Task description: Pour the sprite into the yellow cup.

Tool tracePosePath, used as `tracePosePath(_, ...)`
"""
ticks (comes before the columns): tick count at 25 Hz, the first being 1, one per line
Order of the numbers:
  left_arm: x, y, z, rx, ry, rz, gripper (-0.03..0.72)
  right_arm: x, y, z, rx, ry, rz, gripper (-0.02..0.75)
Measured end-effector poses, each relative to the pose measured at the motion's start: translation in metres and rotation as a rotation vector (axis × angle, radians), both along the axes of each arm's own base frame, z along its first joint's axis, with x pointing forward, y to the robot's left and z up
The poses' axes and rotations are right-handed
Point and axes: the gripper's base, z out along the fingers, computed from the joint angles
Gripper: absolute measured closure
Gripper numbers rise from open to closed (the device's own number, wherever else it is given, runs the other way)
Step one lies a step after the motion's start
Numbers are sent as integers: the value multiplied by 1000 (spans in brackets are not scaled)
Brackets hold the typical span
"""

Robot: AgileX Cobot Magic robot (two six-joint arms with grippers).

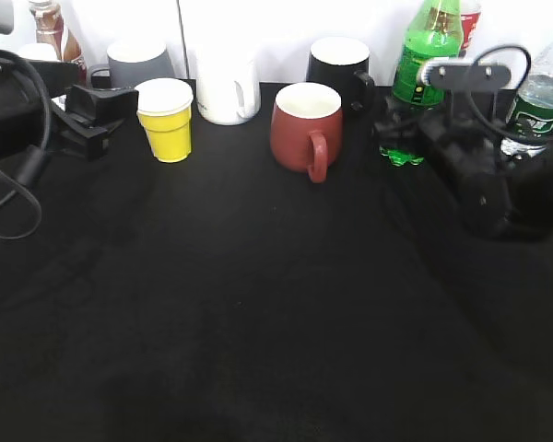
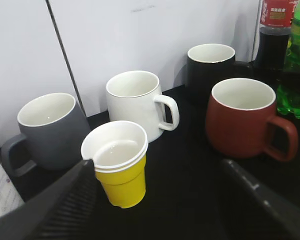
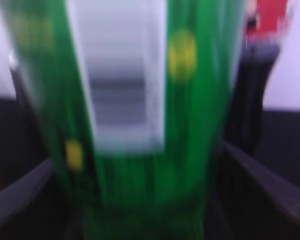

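Green sprite [image 1: 426, 55] upright at right rear of bench [image 1: 258, 313], long axis vertical, neck up, lobed base down on the cloth. Label fills right wrist view [image 3: 140, 100], blurred, with dark fingers low at both sides of it. Right gripper [image 1: 401, 129] level with lower part of sprite, fingers apart on either side of it; contact with the plastic not clear from either view, so clamped or merely flanking cannot be told.

Yellow cup [image 1: 167, 120] upright at left rear, mouth up, white rim and white inside, tapered toward base. Appears as stacked cups in left wrist view [image 2: 119, 167], with a second rim just below the first. Left gripper [image 1: 106, 115] just left of cup, fingers spread wide; in left wrist view [image 2: 155, 200] one finger close beside cup, other well apart to the right.

Red mug [image 1: 304, 129] between cup and sprite, handle toward camera. White mug [image 1: 227, 87], grey mug [image 1: 140, 63] and black mug [image 1: 339, 63] along rear row. Cola bottle [image 2: 274, 35] behind sprite; water bottle [image 1: 542, 87] at far right; brown bottle [image 1: 53, 28] at far left.

Black cloth over bench, bare in foreground. White panelled wall [image 2: 140, 35] directly behind rear row.
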Motion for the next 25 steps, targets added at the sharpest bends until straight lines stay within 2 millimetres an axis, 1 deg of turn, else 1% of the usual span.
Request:
tracePosePath(2, 0, 0, 0, 1, 2, 1, 118, -7, -1, 0, 3, 13, 17, 101)
tracePosePath(3, 0, 0, -1, 5, 9, 2, 118, -15, -3, 4, 8, 21, 27, 111)
tracePosePath(4, 0, 1, -2, 13, 24, 6, 118, -19, -4, 6, 8, 23, 29, 112)
tracePosePath(6, -1, 2, -6, 33, 64, 18, 118, -32, -8, 24, 20, 39, 36, 120)
tracePosePath(7, -2, 4, -10, 37, 110, 37, 118, -37, -9, 40, 34, 78, 50, 124)
tracePosePath(8, -3, 7, -17, 26, 220, 90, 118, -48, -8, 63, 49, 180, 84, 132)
tracePosePath(9, -3, 9, -19, 30, 259, 107, 118, -59, -9, 73, 63, 285, 105, 135)
tracePosePath(10, -6, 13, -24, 62, 440, 174, 118, -71, -10, 82, 89, 397, 120, 141)
tracePosePath(12, -12, 15, -24, 105, 677, 234, 118, -99, -9, 88, 83, 653, 188, 142)
tracePosePath(14, -25, 19, -24, 194, 901, 262, 118, -123, -10, 91, 62, 843, 244, 142)
tracePosePath(16, -42, 22, -22, 244, 1114, 275, 119, -141, -13, 103, 60, 930, 269, 144)
tracePosePath(18, -64, 26, -11, 269, 1247, 266, 122, -163, -20, 124, 40, 952, 300, 144)
tracePosePath(20, -87, 34, 12, 248, 1237, 245, 123, -195, -34, 149, -16, 955, 302, 144)
tracePosePath(21, -101, 40, 27, 218, 1174, 231, 123, -213, -45, 160, -48, 959, 264, 144)
tracePosePath(23, -136, 54, 59, 158, 977, 174, 123, -253, -69, 184, -97, 890, 198, 144)
tracePosePath(24, -159, 64, 75, 123, 842, 138, 123, -276, -80, 197, -92, 799, 191, 144)
tracePosePath(25, -175, 71, 83, 97, 751, 119, 123, -294, -89, 205, -86, 716, 186, 146)
